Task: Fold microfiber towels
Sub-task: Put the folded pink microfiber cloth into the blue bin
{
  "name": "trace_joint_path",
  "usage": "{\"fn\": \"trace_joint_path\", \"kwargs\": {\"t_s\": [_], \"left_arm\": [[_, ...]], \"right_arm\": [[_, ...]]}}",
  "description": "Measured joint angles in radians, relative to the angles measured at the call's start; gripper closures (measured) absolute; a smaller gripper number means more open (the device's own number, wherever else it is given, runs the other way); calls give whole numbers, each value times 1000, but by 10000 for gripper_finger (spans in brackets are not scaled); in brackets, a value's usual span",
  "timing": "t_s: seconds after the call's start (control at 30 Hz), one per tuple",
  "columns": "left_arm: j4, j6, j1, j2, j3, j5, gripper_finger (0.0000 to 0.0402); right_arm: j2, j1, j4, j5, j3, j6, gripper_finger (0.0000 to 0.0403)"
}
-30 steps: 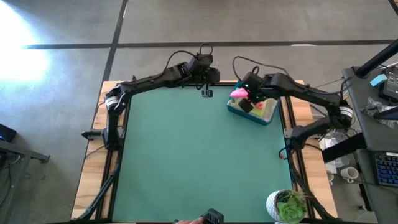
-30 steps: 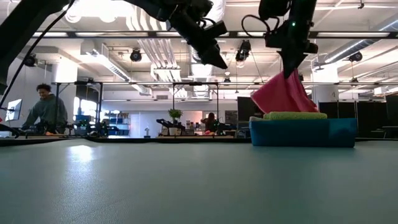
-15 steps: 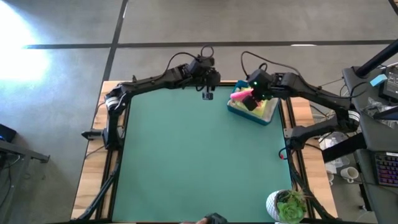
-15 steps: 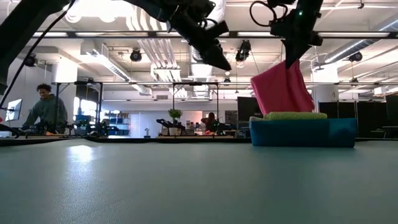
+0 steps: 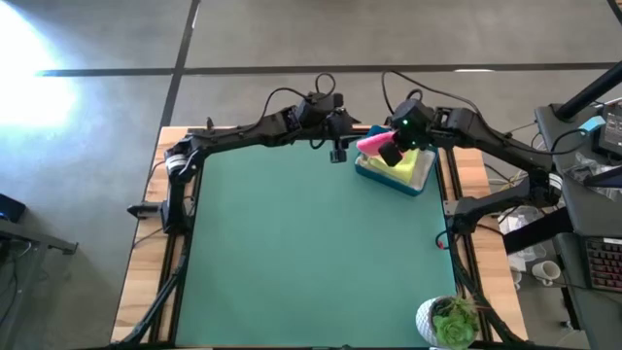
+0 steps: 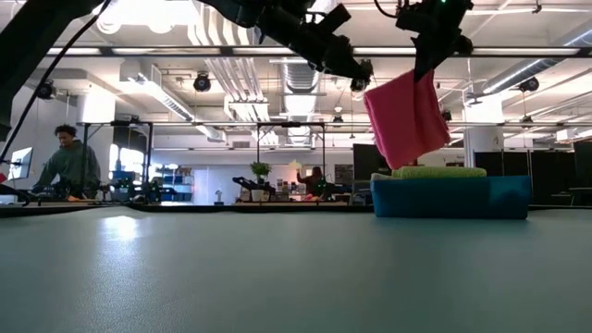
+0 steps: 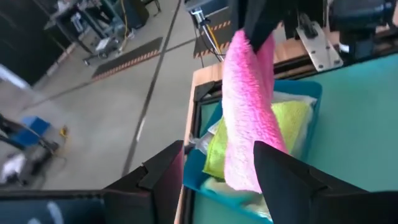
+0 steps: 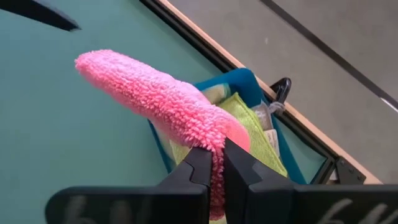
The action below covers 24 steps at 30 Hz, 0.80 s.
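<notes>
The hot pink towel [image 6: 407, 116] hangs from my right gripper [image 8: 211, 163], which is shut on it above the blue bin [image 5: 394, 173] at the table's far right. A lime green towel [image 6: 439, 172] lies on top of the other towels stacked in the bin [image 6: 451, 196]. My left gripper [image 7: 217, 180] stands open at the far edge, just left of the bin. It points at the hanging pink towel [image 7: 249, 118] without touching it. In the high view my left gripper [image 5: 337, 152] sits beside the pink towel [image 5: 372, 144]. My right gripper pinches the pink towel's upper edge [image 8: 217, 140] between its two fingers, coming from above and slanting down. The cloth is bunched there, so I cannot tell one layer from several. The towel hangs slack below the fingers, its lower edge [image 6: 412, 165] just over the bin's stack.
The green mat [image 5: 301, 253] lies bare across the table's middle and near side. A potted plant [image 5: 449, 321] stands at the near right corner. Wooden rails and cables run along the far edge. A person [image 6: 69, 162] sits in the room beyond the table.
My right gripper has risen with the pink towel, drawing it up off the stack in the bin until it hangs free. My left gripper has moved toward the table's right edge, toward the towel, has rolled, and has opened.
</notes>
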Motion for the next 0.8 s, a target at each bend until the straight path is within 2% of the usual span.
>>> {"fn": "trace_joint_path", "kwargs": {"t_s": [0.17, 0.8], "left_arm": [[-8, -122, -2, 0, 0, 14, 224], [-100, -129, -24, 0, -4, 29, 223]], "right_arm": [[6, 5, 9, -1, 19, 20, 394], [77, 40, 18, 7, 109, 12, 394]]}}
